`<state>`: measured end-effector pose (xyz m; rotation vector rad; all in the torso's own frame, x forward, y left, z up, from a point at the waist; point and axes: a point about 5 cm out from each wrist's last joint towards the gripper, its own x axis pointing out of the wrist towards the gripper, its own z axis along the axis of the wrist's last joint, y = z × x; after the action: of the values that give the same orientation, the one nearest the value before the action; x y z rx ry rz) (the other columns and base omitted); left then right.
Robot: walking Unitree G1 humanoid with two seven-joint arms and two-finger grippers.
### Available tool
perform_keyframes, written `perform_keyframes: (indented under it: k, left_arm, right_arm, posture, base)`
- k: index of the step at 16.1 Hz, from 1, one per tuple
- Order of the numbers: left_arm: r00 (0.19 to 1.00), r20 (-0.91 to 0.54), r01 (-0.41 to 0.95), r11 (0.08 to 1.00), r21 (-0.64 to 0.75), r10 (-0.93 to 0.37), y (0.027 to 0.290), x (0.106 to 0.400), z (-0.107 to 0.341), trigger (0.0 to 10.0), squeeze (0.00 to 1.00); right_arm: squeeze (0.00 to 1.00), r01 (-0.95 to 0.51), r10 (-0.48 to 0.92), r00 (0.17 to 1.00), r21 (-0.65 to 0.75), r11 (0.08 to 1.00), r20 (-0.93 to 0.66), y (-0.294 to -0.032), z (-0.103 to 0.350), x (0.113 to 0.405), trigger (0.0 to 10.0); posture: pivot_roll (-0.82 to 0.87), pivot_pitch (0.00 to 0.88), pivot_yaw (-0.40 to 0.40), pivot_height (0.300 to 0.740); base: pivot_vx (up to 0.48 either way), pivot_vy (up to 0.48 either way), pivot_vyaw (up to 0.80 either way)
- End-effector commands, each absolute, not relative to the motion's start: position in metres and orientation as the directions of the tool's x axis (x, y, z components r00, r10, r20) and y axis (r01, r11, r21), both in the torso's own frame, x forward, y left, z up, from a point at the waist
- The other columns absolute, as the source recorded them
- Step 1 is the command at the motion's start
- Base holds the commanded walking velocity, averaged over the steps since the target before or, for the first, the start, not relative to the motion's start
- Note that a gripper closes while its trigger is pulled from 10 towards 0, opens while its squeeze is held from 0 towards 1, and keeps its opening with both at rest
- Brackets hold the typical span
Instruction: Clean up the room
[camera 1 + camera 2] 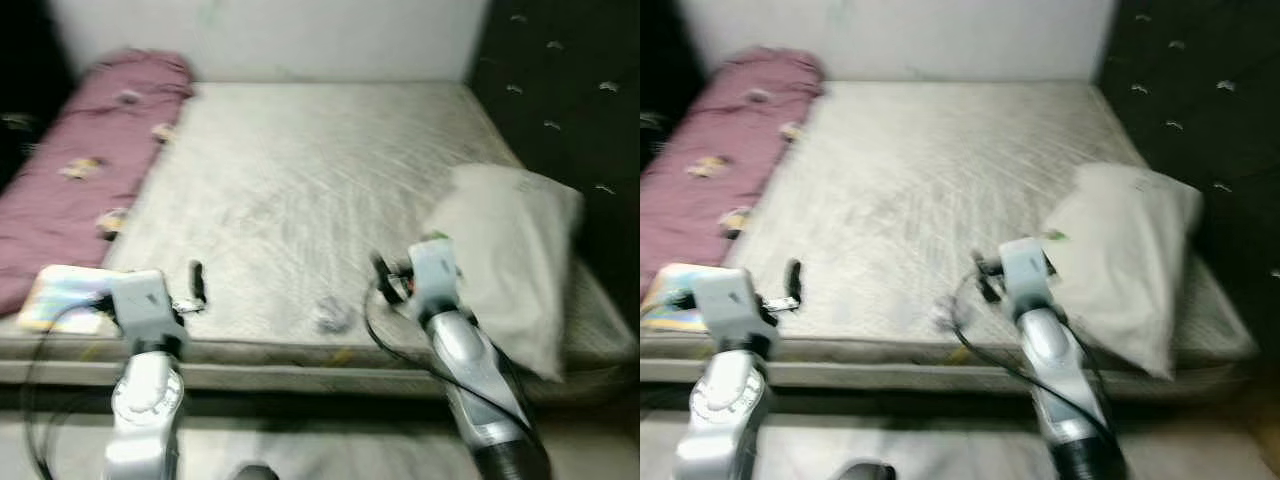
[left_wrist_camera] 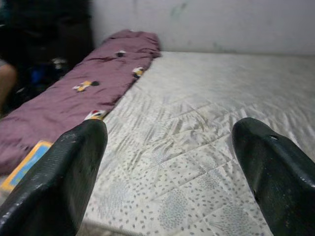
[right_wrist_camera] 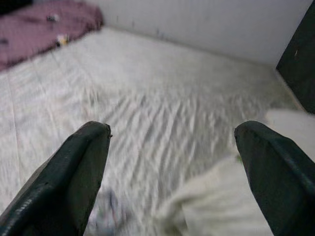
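Both claws spread wide, holding nothing, poised over the near edge of the bare mattress [image 1: 300,190]. Left gripper [image 2: 167,172] near a colourful book [image 1: 60,297]; right gripper [image 3: 172,172] just beside the white pillow [image 1: 510,250]. Maroon blanket [image 1: 85,150] along the left side. Small crumpled scrap [image 1: 332,316] between the arms.

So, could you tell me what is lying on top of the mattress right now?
On the mattress: a maroon blanket along its left side, a white pillow at right, and a small crumpled item near the front edge. Anything beneath blanket or pillow is hidden.
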<state>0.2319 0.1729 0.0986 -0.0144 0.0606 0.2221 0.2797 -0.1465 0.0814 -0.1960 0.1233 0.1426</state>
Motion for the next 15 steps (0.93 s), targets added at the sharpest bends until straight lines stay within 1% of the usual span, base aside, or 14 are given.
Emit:
perform_keyframes:
  k: [1, 2, 4, 5, 6, 7, 8, 10, 12, 13, 15]
  left_arm:
    - [0.961, -0.040, -0.273, 0.962, 0.014, 0.274, 0.180, 0.235, 0.102, 10.0, 0.00]
    - [0.967, -0.031, -0.251, 0.968, 0.004, 0.251, 0.180, 0.237, 0.102, 10.0, 0.00]
    - [0.979, -0.006, -0.204, 0.979, 0.016, 0.204, 0.175, 0.243, 0.106, 10.0, 0.00]
    - [0.985, 0.009, -0.173, 0.985, 0.013, 0.173, 0.170, 0.247, 0.109, 10.0, 0.00]
    - [0.990, 0.016, -0.140, 0.990, 0.004, 0.140, 0.166, 0.251, 0.112, 10.0, 0.00]
    - [0.991, 0.020, -0.136, 0.991, 0.007, 0.136, 0.166, 0.252, 0.112, 10.0, 0.00]
    - [0.992, 0.017, -0.122, 0.993, -0.006, 0.122, 0.165, 0.251, 0.111, 10.0, 0.00]
    - [0.995, 0.011, -0.095, 0.995, -0.037, 0.096, 0.163, 0.247, 0.110, 10.0, 0.00]
    - [0.996, 0.005, -0.094, 0.994, -0.057, 0.094, 0.161, 0.244, 0.109, 10.0, 0.00]
    - [0.995, 0.002, -0.096, 0.994, -0.059, 0.096, 0.160, 0.243, 0.108, 10.0, 0.00]
    - [0.992, -0.059, -0.116, 0.992, -0.054, 0.113, 0.168, 0.231, 0.095, 10.0, 0.00]
  right_arm:
    - [0.00, -0.125, 0.104, 0.987, -0.183, 0.975, -0.120, -0.148, 0.085, 0.283, 10.0]
    - [0.00, -0.114, 0.097, 0.990, -0.179, 0.977, -0.101, -0.148, 0.087, 0.284, 10.0]
    - [0.00, -0.090, 0.072, 0.991, -0.155, 0.984, -0.114, -0.150, 0.087, 0.287, 10.0]
    - [0.00, -0.068, 0.049, 0.993, -0.178, 0.982, -0.111, -0.151, 0.089, 0.289, 10.0]
    - [0.00, -0.083, 0.067, 0.994, -0.176, 0.981, -0.091, -0.149, 0.091, 0.287, 10.0]
    - [0.00, -0.078, 0.065, 0.995, -0.193, 0.978, -0.072, -0.149, 0.094, 0.287, 10.0]
    - [0.00, -0.056, 0.046, 0.998, -0.212, 0.976, -0.053, -0.151, 0.097, 0.287, 10.0]
    - [0.00, -0.020, 0.012, 0.998, -0.116, 0.993, -0.069, -0.159, 0.098, 0.284, 10.0]
    - [0.00, 0.017, -0.025, 0.996, -0.082, 0.996, -0.090, -0.166, 0.093, 0.281, 10.0]
    - [0.00, 0.007, -0.015, 0.996, -0.087, 0.996, -0.088, -0.166, 0.093, 0.282, 10.0]
    - [0.00, -0.030, 0.020, 0.995, -0.102, 0.994, -0.100, -0.159, 0.088, 0.279, 10.0]
  posture:
    - [-0.01, 0.000, 0.008, 0.740]
    - [0.00, 0.000, -0.001, 0.740]
    - [0.01, 0.000, -0.012, 0.740]
    - [0.01, 0.000, -0.013, 0.740]
    - [0.00, 0.000, -0.014, 0.740]
    - [0.00, 0.000, -0.015, 0.740]
    - [0.00, 0.000, -0.015, 0.740]
    - [-0.01, 0.000, -0.016, 0.740]
    - [-0.01, 0.000, -0.030, 0.740]
    - [0.00, 0.000, -0.042, 0.740]
    - [-0.02, 0.000, 0.002, 0.740]
  base:
    - [0.000, 0.000, 0.80]
    - [0.000, 0.000, 0.00]
    - [0.000, 0.000, 0.00]
    - [0.000, 0.000, 0.00]
    - [0.000, 0.000, 0.00]
    - [0.000, 0.000, 0.00]
    - [0.000, 0.000, 0.00]
    - [0.000, 0.000, 0.00]
    - [0.000, 0.000, 0.00]
    - [0.000, 0.000, 0.00]
    - [0.000, 0.000, 0.00]
